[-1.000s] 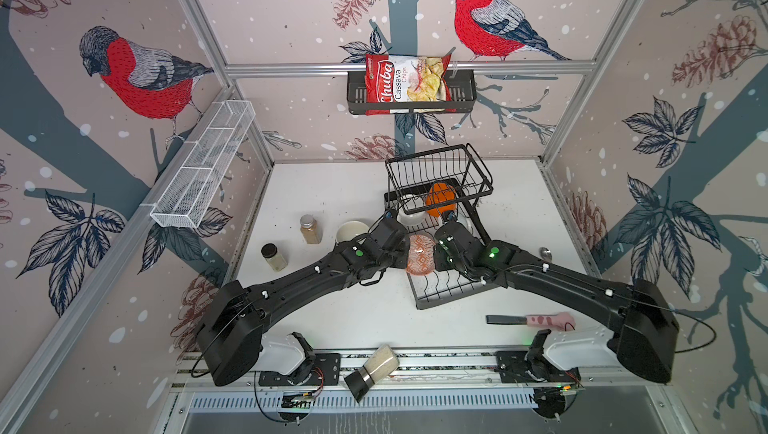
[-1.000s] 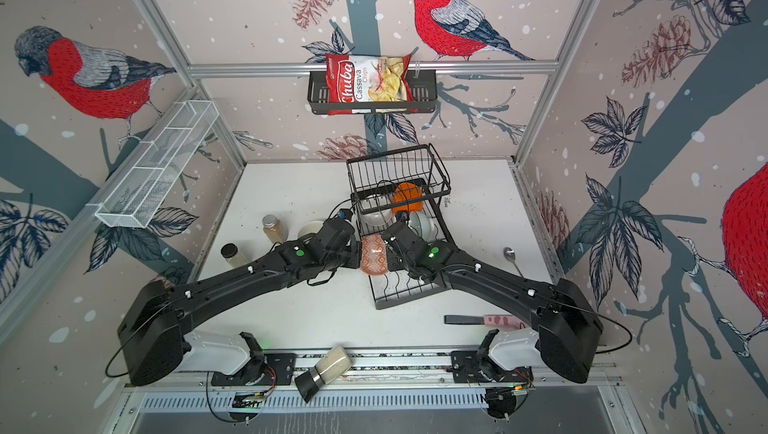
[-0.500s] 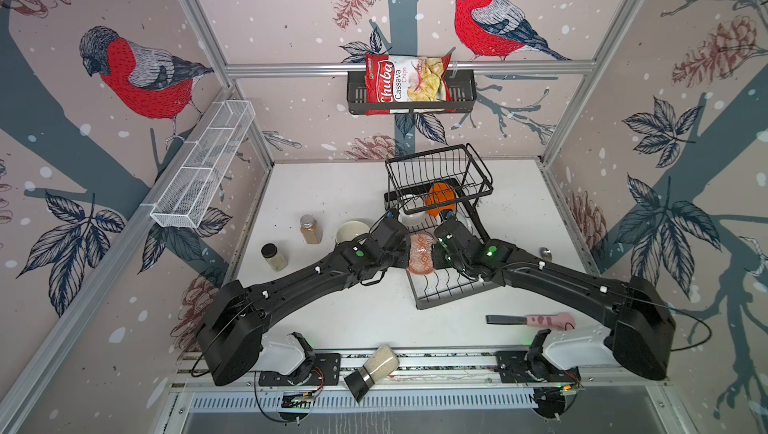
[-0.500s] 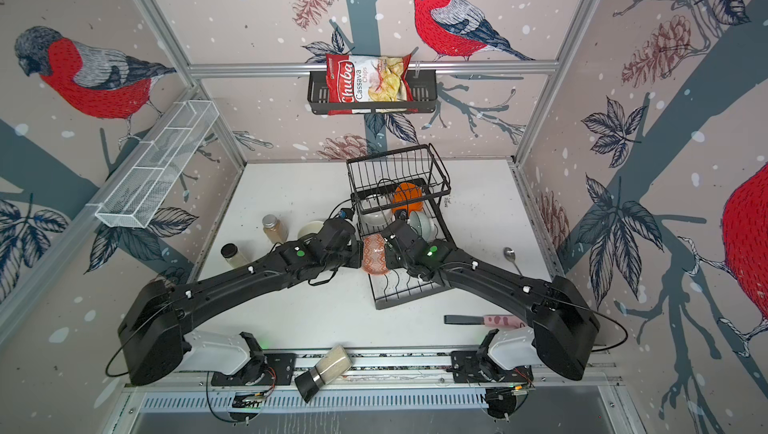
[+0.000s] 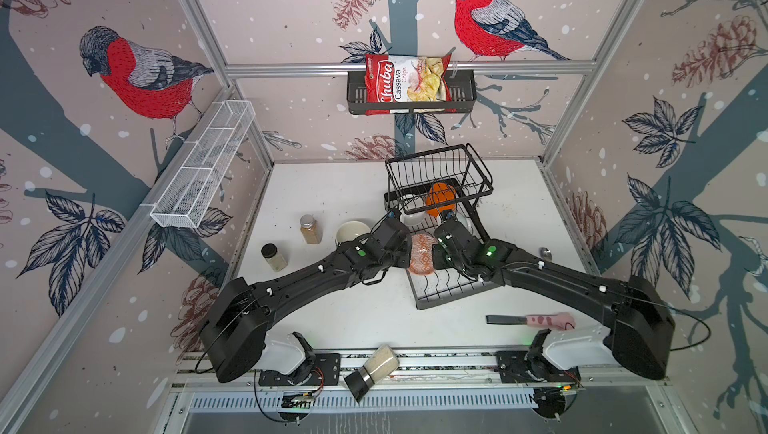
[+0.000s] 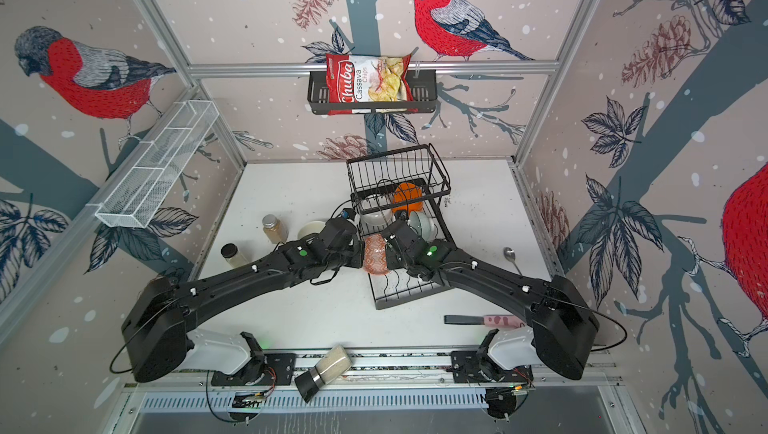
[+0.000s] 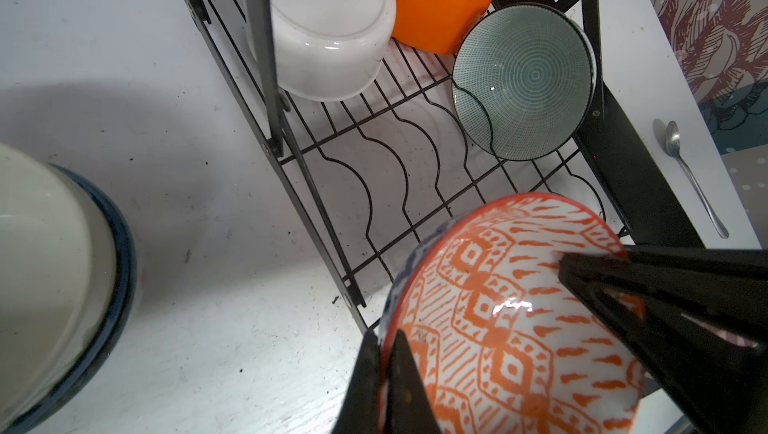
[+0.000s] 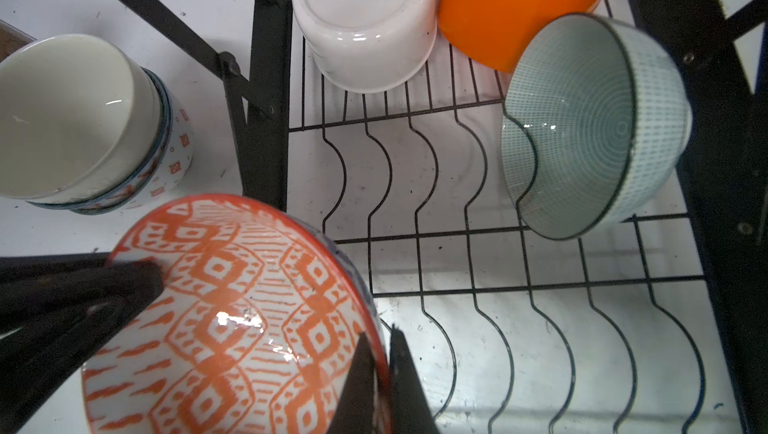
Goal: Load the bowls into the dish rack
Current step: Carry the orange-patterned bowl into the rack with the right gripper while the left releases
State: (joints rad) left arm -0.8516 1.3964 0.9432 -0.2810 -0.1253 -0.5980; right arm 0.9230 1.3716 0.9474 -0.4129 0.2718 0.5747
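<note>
Orange-patterned bowl (image 5: 422,254): judged rigid, glazed, slippery, breakable. Left gripper (image 7: 384,340) and right gripper (image 8: 379,334) clamped on its rim at nine and three o'clock.

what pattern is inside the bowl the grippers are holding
The bowl has orange diamonds and dashes on white, clearest in the right wrist view.

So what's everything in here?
Wire dish rack: one, black, on white table.
Racked bowls: three; white, orange plastic, teal-patterned.
Orange-patterned ceramic bowl: one, held at rack's left edge.
Stacked bowls: count unclear, cream inside, left of rack.
Glass spice jars: three; two upright left, one lying on front rail.
Metal spoon: one, silver, right of rack.
Pink-handled utensil: one, front right.
Chips bag: one, red, in black wall basket.
Mesh shelf: one, white, left wall.
End effectors: two, black; left and right both shut on patterned bowl's rim.
</note>
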